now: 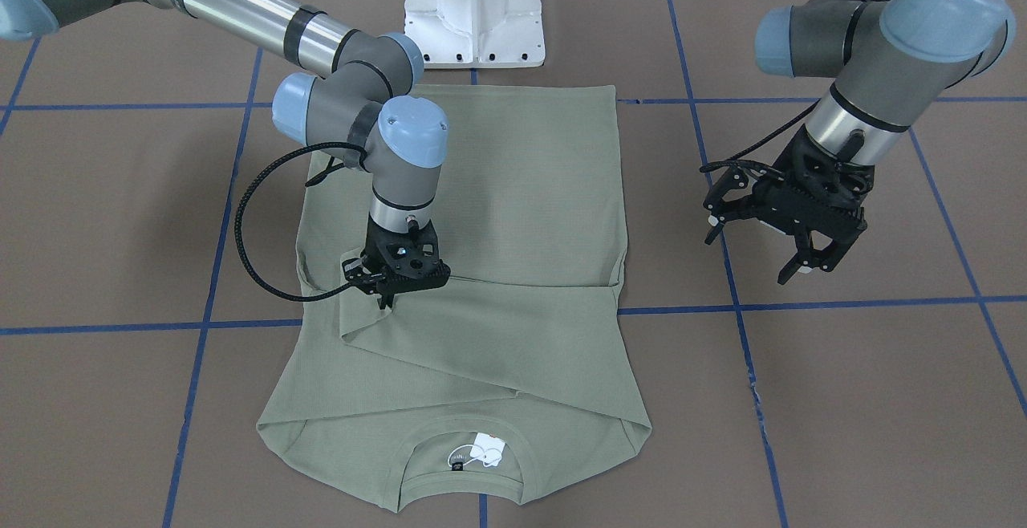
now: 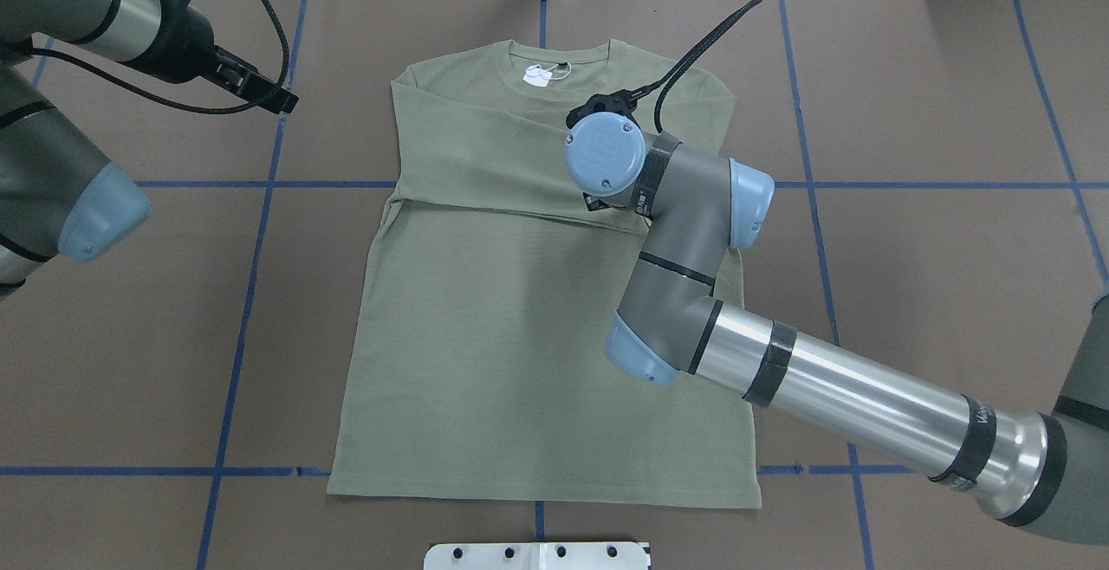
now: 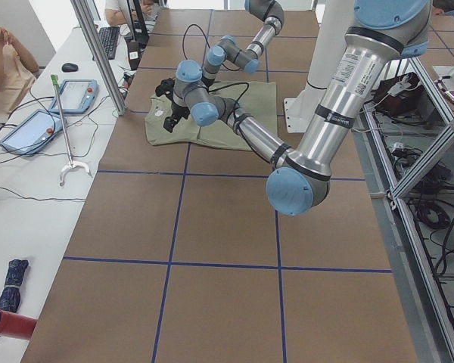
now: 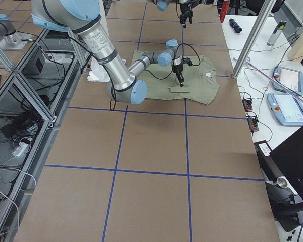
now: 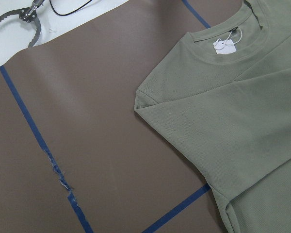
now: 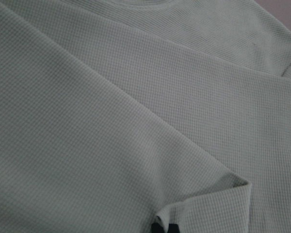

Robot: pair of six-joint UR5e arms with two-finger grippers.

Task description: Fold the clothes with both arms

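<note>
The sage-green long-sleeved shirt [image 1: 521,191] lies flat on the brown table, collar and white tag [image 1: 488,449] away from the robot. Both sleeves are folded across the chest. It also shows in the overhead view [image 2: 520,336]. My right gripper [image 1: 387,299] points down onto the shirt and is shut on the cuff end of the folded sleeve [image 6: 223,189]. In the overhead view it is hidden under its own wrist. My left gripper [image 1: 754,251] is open and empty. It hovers above bare table beside the shirt and also shows in the overhead view [image 2: 260,89].
The white pedestal base [image 1: 475,10] stands at the robot's edge, just behind the shirt's hem. Blue tape lines [image 1: 842,303] cross the table. A side table with tablets [image 3: 38,125] and a seated person [image 3: 4,57] lies beyond the far edge. A metal grabber tool [image 5: 24,17] lies there.
</note>
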